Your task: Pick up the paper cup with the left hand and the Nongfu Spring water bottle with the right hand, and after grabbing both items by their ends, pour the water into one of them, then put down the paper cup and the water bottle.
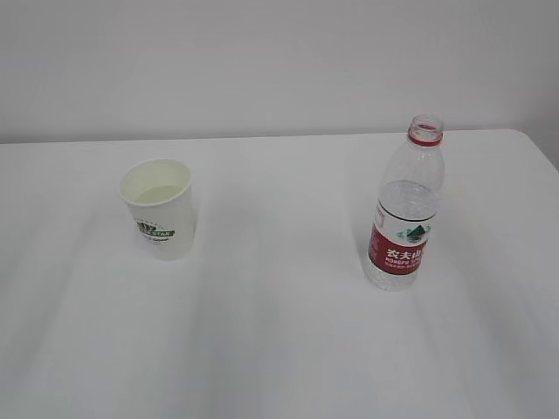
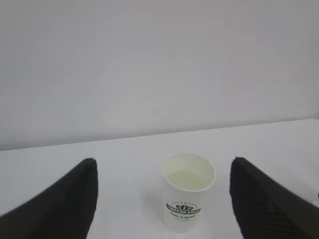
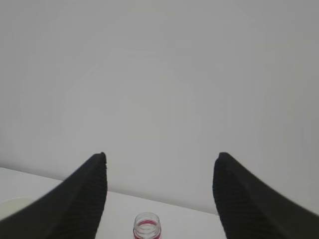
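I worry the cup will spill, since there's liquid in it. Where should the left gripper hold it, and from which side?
Grip the paper cup around its mid wall, coming level from the near side. It stands upright and open-topped, right of centre ahead of the open left gripper, so a side hold probably keeps it level.

White counter is seen spanning the frame, backed by a plain wall. Paper cup is stood upright on its left half, uncapped Nongfu Spring water bottle upright on the right half. The two are kept well apart.
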Controlling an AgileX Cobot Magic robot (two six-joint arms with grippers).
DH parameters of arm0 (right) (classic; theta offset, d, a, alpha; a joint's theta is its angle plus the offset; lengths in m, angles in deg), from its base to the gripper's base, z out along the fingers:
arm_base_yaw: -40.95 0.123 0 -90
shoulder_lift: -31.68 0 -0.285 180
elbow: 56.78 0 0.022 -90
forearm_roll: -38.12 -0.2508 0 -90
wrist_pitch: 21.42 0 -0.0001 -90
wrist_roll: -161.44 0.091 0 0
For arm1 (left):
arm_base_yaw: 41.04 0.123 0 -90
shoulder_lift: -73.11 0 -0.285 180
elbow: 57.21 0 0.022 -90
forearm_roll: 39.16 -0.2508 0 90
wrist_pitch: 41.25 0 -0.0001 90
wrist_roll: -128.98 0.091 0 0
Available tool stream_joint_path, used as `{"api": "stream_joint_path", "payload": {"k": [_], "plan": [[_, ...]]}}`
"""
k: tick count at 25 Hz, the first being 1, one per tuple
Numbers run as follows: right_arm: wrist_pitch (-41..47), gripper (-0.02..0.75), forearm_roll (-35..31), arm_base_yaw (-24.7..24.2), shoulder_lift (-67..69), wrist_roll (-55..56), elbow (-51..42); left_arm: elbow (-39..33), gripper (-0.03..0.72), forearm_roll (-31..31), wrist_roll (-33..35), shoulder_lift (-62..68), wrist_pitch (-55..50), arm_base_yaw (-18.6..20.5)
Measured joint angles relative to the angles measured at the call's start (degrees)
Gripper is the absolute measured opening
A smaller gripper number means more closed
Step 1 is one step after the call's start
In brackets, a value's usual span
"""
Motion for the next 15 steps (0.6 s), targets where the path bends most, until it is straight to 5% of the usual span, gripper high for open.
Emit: {"api": "stream_joint_path", "payload": {"k": [15], "plan": [[10.8, 0.510, -1.1, 0.0, -4.7, -3.2, 6.8, 12.3, 0.588, 0.5, 0.0, -3.6, -17.0, 0.0]]}}
